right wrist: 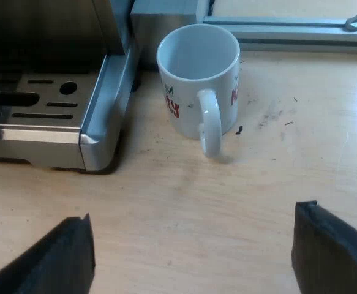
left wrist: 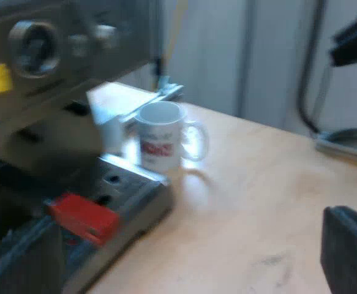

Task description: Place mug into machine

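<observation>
White ceramic mug with red lettering upright on pale wooden counter, just beside steel espresso machine's drip tray. Left pincer, right pincer: spread wide, empty.

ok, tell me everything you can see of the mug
The mug is white and glossy, ceramic by the look, with red print on its side and a loop handle. It stands upright and looks empty inside. It sits on the wooden table close beside the machine, with a narrow gap between them, not on the tray. Its handle faces the open right gripper, which does not touch it. Only the table touches it.
</observation>
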Motion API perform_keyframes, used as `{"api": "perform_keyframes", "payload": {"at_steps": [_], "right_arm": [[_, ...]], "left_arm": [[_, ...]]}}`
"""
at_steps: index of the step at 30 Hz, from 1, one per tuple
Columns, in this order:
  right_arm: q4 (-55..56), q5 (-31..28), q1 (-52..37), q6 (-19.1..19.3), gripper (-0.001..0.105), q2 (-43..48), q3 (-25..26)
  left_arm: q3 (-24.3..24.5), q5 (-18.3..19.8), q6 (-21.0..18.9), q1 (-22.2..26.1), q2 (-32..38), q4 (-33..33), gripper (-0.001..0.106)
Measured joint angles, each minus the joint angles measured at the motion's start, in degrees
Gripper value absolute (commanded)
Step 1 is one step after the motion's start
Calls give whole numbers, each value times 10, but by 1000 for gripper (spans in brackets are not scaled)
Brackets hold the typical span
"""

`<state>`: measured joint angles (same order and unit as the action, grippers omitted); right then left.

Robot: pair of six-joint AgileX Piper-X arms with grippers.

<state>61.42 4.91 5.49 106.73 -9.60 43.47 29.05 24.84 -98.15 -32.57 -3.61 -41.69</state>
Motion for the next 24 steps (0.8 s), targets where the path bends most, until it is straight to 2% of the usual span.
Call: {"api": "perform_keyframes", "payload": {"at_steps": [1, 5, 8, 11, 15, 20, 24], "right_arm": [[-3, 0, 0, 0, 69, 0, -2], [-12, 0, 0, 0, 69, -1, -26], [-49, 0, 0, 0, 69, -1, -70], [-100, 0, 0, 0, 69, -3, -108], [-187, 0, 0, 0, 69, -4, -164], [-349, 0, 0, -2, 69, -9, -271], [-447, 0, 0, -4, 69, -28, -323]], "left_arm": [[-28, 3, 0, -13, 0, 20, 85], [-84, 3, 0, -21, -1, 66, 85], [-125, 3, 0, -21, -1, 108, 85], [-151, 3, 0, -21, -3, 121, 85], [-161, 3, 0, -21, -3, 132, 85], [-165, 3, 0, -21, -3, 138, 85], [-168, 3, 0, -21, -3, 138, 85]]}}
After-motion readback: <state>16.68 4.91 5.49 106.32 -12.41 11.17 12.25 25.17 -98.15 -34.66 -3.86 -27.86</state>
